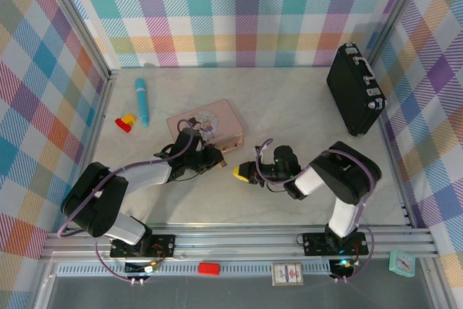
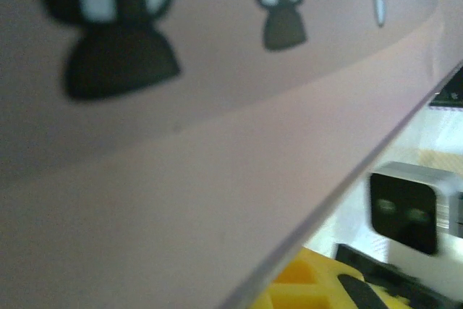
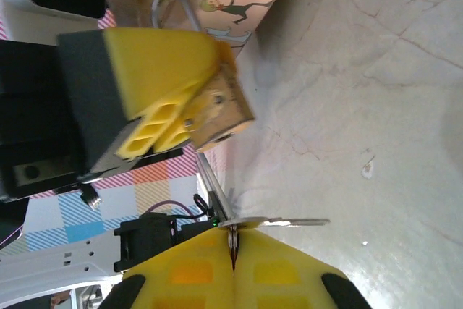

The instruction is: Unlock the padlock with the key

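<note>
Two grippers are closed: the left gripper [image 3: 206, 95] pinches the padlock [image 3: 226, 110] by the pink box [image 1: 226, 119], the right gripper [image 3: 233, 240] pinches the key [image 3: 282, 221].

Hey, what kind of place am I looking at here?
Probably a robot test cell, not a home: plaid panel walls on a metal frame, a left arm and right arm bolted to the table, with props like a pink tin box and black case.

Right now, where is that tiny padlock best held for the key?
I'd grip the padlock by its brass body, across the flat faces, from the left, as the left gripper does: it is the broadest part, and the end facing the key is bare.
</note>
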{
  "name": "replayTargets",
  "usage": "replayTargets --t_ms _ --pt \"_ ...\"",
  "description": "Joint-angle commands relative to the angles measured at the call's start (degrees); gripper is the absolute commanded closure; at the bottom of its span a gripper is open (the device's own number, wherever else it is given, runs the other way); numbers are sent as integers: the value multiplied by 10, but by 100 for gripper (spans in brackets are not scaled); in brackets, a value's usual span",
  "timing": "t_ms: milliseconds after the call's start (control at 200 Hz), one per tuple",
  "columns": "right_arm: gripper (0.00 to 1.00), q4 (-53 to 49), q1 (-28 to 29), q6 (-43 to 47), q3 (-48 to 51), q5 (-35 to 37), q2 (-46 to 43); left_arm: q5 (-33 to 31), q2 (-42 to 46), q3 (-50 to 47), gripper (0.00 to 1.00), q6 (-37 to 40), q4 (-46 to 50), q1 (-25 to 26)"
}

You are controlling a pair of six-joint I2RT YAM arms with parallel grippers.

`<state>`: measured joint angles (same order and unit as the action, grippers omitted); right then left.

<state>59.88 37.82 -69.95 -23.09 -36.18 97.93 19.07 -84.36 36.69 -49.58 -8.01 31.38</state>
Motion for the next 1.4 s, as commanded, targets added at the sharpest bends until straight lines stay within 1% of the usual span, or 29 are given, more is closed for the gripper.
replayTargets --t_ms 0,55,105,150,270,380,450,510,615,725,785,845,915,1045,1065,1145,1220,1295,1395 --pt "100 -172 -3 93 -19 7 -59 -40 1 26 100 41 25 4" --pt "100 -227 -3 121 -29 14 -86 -60 -6 26 100 54 31 9" --pt "100 -301 -3 151 -43 21 -110 -71 -13 25 100 61 30 12" --pt "100 -353 -3 177 -55 28 -130 -81 -20 25 98 68 28 16" --pt "100 -493 -2 252 -89 63 -182 -110 -28 22 85 79 30 29" --pt "100 -581 -1 308 -118 82 -218 -117 -24 13 73 76 20 36" --pt "100 -628 0 336 -136 85 -235 -120 -13 3 62 66 12 38" --pt "100 -674 4 365 -160 93 -244 -124 3 -6 57 55 15 39" --pt "100 -762 19 425 -206 118 -256 -122 42 -21 51 28 32 39" --pt "100 -844 42 502 -256 155 -274 -107 115 -50 46 -20 41 40" --pt "100 -875 53 545 -279 163 -282 -107 162 -62 44 -48 60 41" --pt "100 -889 65 589 -296 169 -293 -107 209 -72 42 -74 74 43" --pt "100 -895 96 649 -310 186 -306 -104 265 -83 41 -109 79 45" --pt "100 -848 170 749 -305 226 -325 -119 352 -84 40 -155 84 61" --pt "100 -836 180 776 -299 231 -327 -121 364 -80 40 -156 86 65" --pt "100 -780 202 821 -280 248 -332 -131 395 -60 40 -149 116 73" --pt "100 -743 209 857 -268 268 -330 -133 410 -40 40 -136 147 75" --pt "100 -706 218 894 -256 298 -330 -130 422 -38 40 -132 146 77" --pt "100 -655 221 931 -234 311 -332 -129 428 -43 41 -132 134 83"
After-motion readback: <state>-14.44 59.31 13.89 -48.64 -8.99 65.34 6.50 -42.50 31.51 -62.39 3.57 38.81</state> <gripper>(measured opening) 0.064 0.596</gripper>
